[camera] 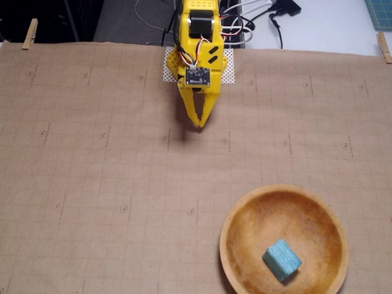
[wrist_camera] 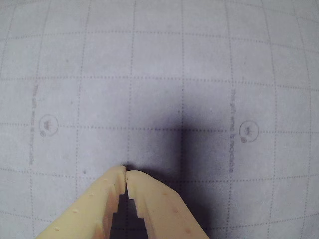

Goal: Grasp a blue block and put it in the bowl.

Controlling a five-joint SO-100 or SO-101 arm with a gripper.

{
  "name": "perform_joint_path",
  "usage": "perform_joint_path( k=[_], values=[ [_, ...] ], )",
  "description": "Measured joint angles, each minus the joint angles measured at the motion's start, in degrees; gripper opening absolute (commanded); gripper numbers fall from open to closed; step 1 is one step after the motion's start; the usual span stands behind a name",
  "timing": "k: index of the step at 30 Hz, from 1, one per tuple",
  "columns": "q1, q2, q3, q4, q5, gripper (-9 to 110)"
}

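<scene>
Fixed view has the blue block (camera: 282,260) sitting inside the bowl (camera: 244,215), a bit toward the lower right of the middle, turned at an angle so one corner points down toward the near rim. Nothing else is in the bowl, just the orange-brown inside with the lighter rim around it. The bowl sits in the lower right of the brown gridded paper (camera: 92,184), and its bottom edge gets cut off by the frame. The gripper (camera: 199,124) is well apart from all that, up near the top centre of the sheet and pointing down at the paper, so the block is off to its lower right as this view shows it, with a good stretch of bare paper between them. The yellow arm (camera: 197,37) comes in from the top edge, with a white mesh pad (camera: 230,72) under its base and wooden clothespins (camera: 29,33) clipping the paper at the corners. Wrist view shows the gripper (wrist_camera: 125,172) with its two pale yellow fingers (wrist_camera: 94,199) pressed together at the tips and nothing between them, hanging over the gridded paper (wrist_camera: 159,59) with a dark shadow just past the tips. No block or bowl shows up in that view.
</scene>
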Motion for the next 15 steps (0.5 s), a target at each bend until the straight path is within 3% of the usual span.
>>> perform_joint_path(
  k=[15],
  values=[
    [0.0, 0.0, 0.0, 0.0, -5.8, -3]
  ],
)
